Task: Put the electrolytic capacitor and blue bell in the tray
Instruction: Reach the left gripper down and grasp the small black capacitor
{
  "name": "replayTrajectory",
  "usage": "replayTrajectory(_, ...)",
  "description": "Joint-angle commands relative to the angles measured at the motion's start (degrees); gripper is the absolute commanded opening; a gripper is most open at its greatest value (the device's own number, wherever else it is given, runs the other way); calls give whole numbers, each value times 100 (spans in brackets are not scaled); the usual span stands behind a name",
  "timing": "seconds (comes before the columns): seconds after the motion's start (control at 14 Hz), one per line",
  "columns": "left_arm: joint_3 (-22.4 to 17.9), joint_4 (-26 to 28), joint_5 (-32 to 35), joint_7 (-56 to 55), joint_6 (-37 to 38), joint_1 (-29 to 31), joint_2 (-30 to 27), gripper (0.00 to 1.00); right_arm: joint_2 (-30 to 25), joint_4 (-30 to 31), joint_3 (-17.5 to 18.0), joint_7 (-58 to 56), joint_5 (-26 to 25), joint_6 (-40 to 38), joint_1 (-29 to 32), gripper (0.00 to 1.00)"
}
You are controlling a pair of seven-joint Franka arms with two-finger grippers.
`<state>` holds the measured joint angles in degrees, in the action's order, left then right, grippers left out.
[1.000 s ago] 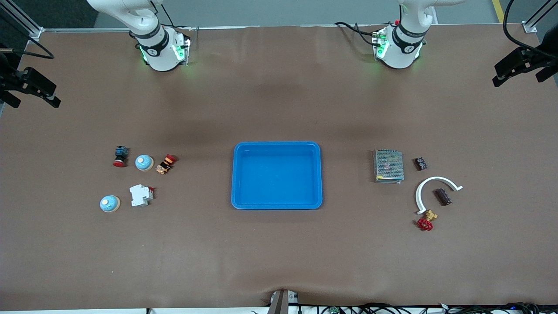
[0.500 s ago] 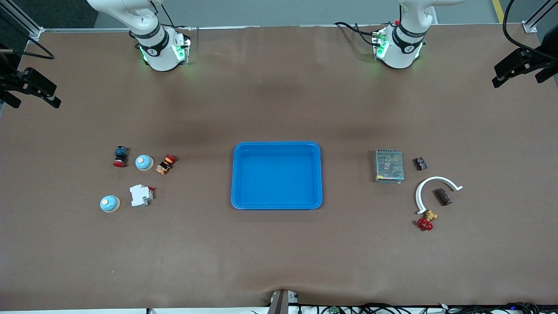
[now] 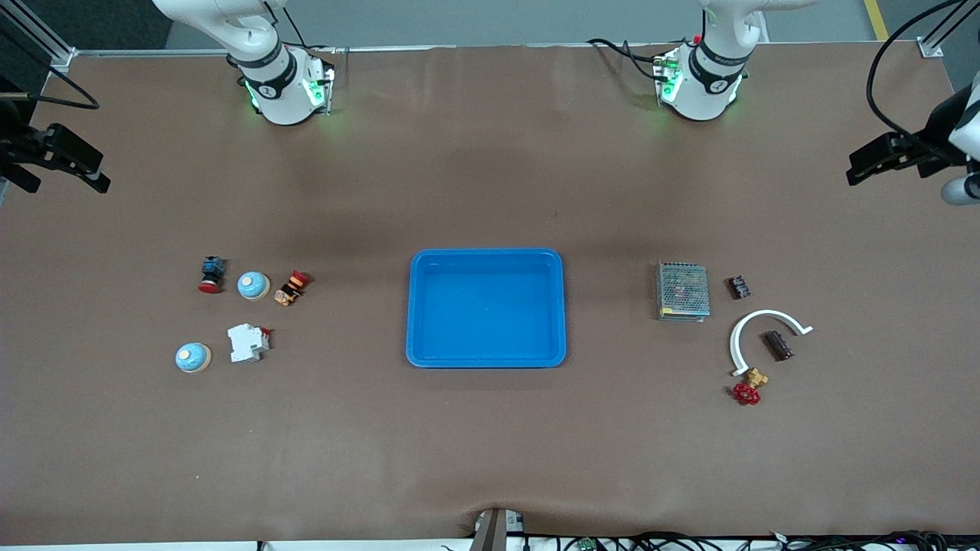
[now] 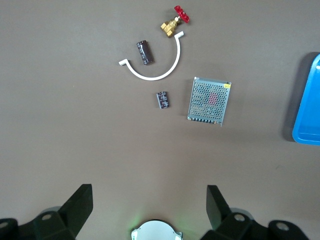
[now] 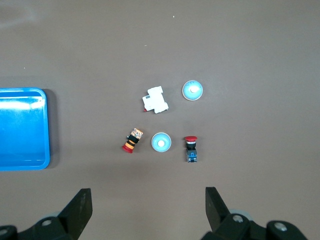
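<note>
The blue tray (image 3: 485, 254) lies empty at the table's middle. Two blue bells (image 3: 253, 285) (image 3: 192, 357) sit toward the right arm's end, and both show in the right wrist view (image 5: 161, 142) (image 5: 192, 90). Two dark electrolytic capacitors lie toward the left arm's end: a small one (image 3: 738, 287) (image 4: 163, 99) beside the mesh box, and a larger one (image 3: 777, 346) (image 4: 144, 52) inside a white arc. My left gripper (image 4: 149, 200) is open and empty, high over the table's edge (image 3: 888, 153). My right gripper (image 5: 149, 200) is open and empty, high over the other edge (image 3: 57, 157).
A grey mesh box (image 3: 682, 290), a white plastic arc (image 3: 739, 337) and a red-handled brass valve (image 3: 749, 387) lie by the capacitors. A red-capped button (image 3: 210, 275), an orange and red switch (image 3: 291, 288) and a white breaker (image 3: 247, 342) lie by the bells.
My left hand has shifted a little inward and down at the edge of the front view. My right hand has barely moved. Nothing on the table has moved.
</note>
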<state>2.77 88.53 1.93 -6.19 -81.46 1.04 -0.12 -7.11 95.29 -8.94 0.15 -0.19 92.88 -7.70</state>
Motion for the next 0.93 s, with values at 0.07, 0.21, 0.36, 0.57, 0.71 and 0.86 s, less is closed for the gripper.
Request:
replayTrajectory(0.07, 13, -73, 45, 39, -141, -7, 223, 100, 428, -124, 6, 29, -25, 141, -30, 100)
replayTrajectory(0.21, 13, 67, 80, 21, -203, -7, 407, 100, 718, -134, 6, 29, -25, 344, -13, 100)
replayTrajectory(0.36, 13, 531, 106, -14, -571, -7, 469, 100, 895, -125, 6, 29, -16, 362, -30, 100)
replayTrajectory(0.57, 4, 1305, 97, -102, -1265, 53, 443, 100, 1158, -133, 6, 29, 1, 388, -13, 100)
replayTrajectory(0.71, 13, 1840, 98, -137, -1800, 203, 434, 100, 1430, -134, 6, 29, 10, 511, -13, 100)
replayTrajectory(0.86, 13, 2360, 97, -164, -2372, 317, 425, 100, 1659, -134, 6, 21, 19, 695, -47, 100)
